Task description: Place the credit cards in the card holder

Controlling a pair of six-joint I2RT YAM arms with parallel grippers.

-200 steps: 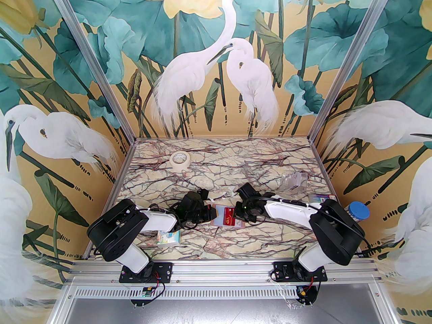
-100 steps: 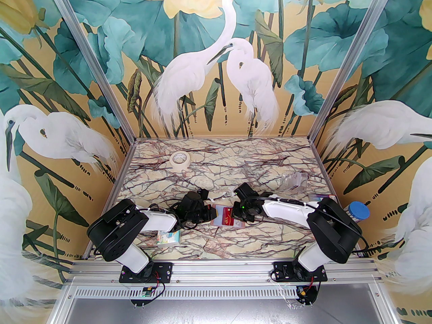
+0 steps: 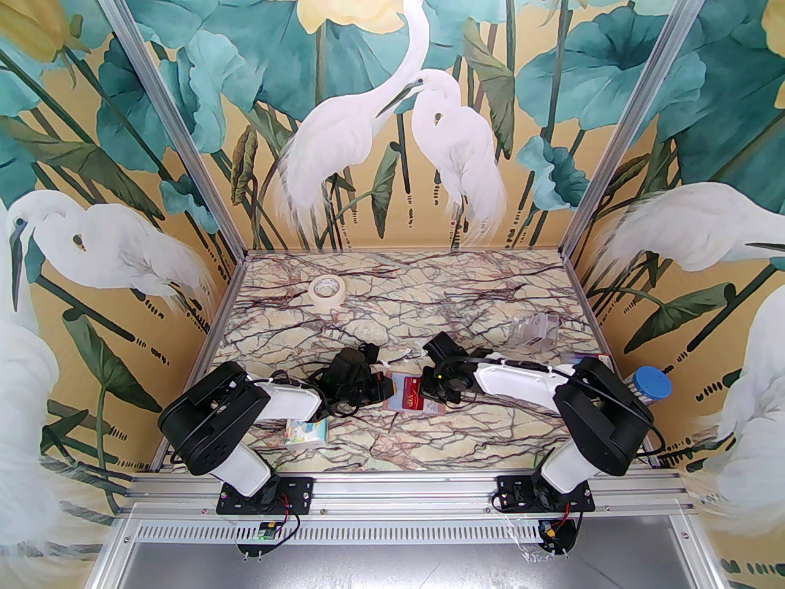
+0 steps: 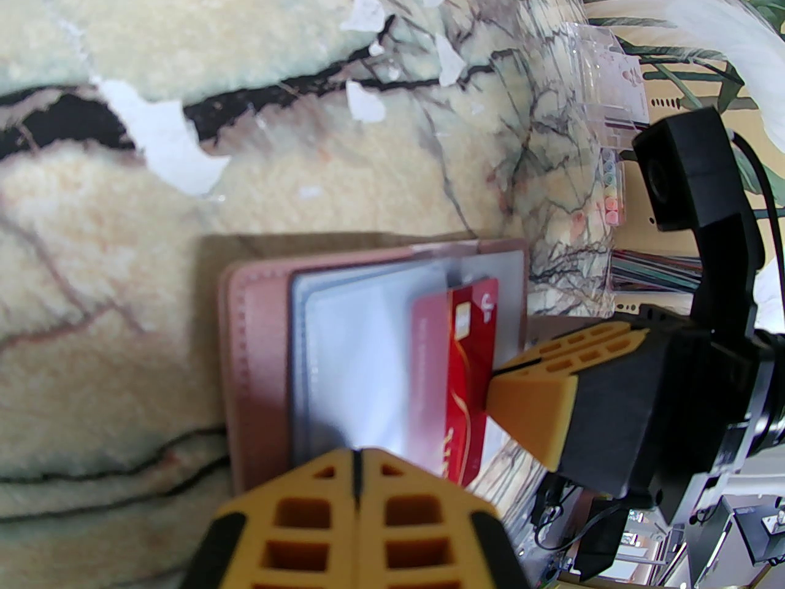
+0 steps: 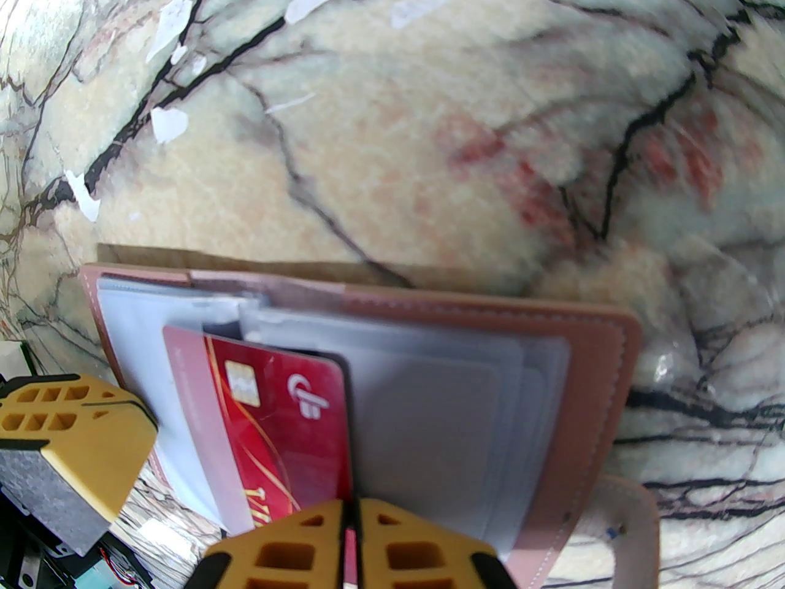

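Note:
The card holder lies open in the near middle of the table, dusty pink outside with pale blue-grey pockets. A red credit card with a gold chip sticks partly out of one pocket. My right gripper is shut on that card's outer edge, coming in from the right. My left gripper is shut, its tips over the holder's left edge. A dark card edge shows behind the red one, and a pale card sits inside a sleeve.
A roll of tape lies at the back left. A clear plastic box sits at the right, and a blue-lidded container at the right edge. A cartoon-printed tissue pack lies beside the left arm.
My right arm has crept a little to the left with the red card, towards the holder. The left arm has stayed put.

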